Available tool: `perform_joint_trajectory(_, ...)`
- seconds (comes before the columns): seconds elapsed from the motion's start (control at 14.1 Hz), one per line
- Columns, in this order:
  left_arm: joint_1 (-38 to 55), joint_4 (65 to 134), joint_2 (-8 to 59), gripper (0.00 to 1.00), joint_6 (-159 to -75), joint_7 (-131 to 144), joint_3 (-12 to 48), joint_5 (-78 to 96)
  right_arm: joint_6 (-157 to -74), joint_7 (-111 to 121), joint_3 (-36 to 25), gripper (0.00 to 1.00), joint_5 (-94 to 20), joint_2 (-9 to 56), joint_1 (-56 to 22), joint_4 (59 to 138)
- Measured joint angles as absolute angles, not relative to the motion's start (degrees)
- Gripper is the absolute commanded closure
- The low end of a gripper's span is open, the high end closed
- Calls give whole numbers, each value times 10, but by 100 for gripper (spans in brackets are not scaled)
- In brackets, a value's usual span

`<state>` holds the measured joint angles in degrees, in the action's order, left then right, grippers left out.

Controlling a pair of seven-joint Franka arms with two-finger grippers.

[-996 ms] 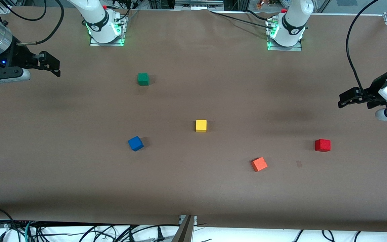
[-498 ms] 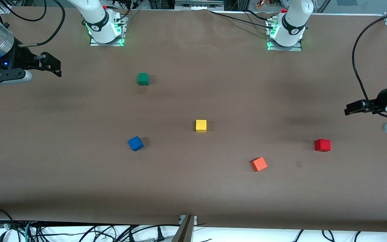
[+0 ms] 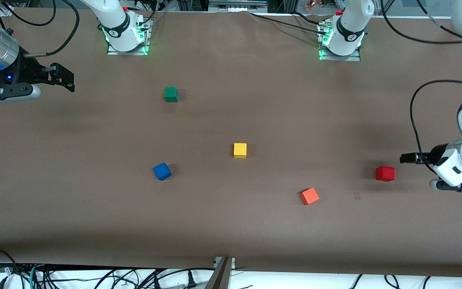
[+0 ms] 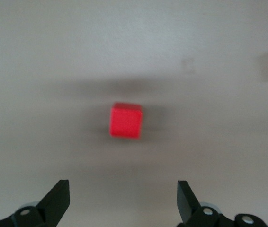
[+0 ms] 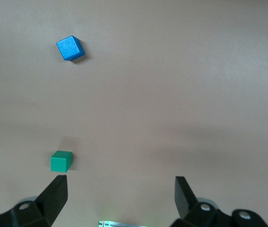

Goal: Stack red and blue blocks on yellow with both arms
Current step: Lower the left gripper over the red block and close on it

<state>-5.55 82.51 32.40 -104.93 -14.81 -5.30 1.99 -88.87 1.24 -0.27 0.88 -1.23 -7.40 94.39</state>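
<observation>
So here's the setup, going across the front view. The right gripper hangs in the air over the right arm's end of the table, up toward the edge where the bases stand. Its fingers are spread wide with nothing between them; you can see that in the right wrist view too, where both fingers frame bare table.

Next comes the green cube, sitting closer to the base edge than any other cube. It also shows in the right wrist view, along with the blue block.

The blue block sits flat on the table, turned a bit askew, nearer to the front camera than the green cube and toward the right arm's end from the middle.

The yellow cube is about in the center of the table, nothing on top of it. Nothing touches it either.

The orange cube lies nearer to the front edge than all the others, also rotated a bit.

The red block rests near the left arm's end of the table, well apart from yellow.

The left gripper is in the air just beside the red block, not touching it. The left wrist view shows its fingers wide apart and empty, with the red block on the table out in front of them.
</observation>
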Motion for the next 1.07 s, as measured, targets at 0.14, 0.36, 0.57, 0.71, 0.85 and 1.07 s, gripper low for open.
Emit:
perform_joint_trajectory(0.14,-78,826,362,0,-1092,-202,-53,22,-889,12,-3,0,9,-12,-74,944)
perform_joint_trajectory(0.36,-89,827,401,0,-1118,-225,-48,51,-889,12,-2,0,9,-12,-74,944)
perform_joint_trajectory(0.57,-83,847,408,0,-1156,-225,-32,56,-889,12,-1,0,9,-12,-74,945)
perform_joint_trajectory(0.71,-81,871,409,0,-1196,-226,-27,56,-889,12,0,0,9,-12,-74,945)
perform_joint_trajectory(0.85,-80,887,413,0,-1225,-231,-26,56,-889,12,1,0,9,-12,-74,945)
perform_joint_trajectory(1.07,-80,898,423,0,-1246,-238,-26,56,-888,12,2,0,9,-12,-74,945)
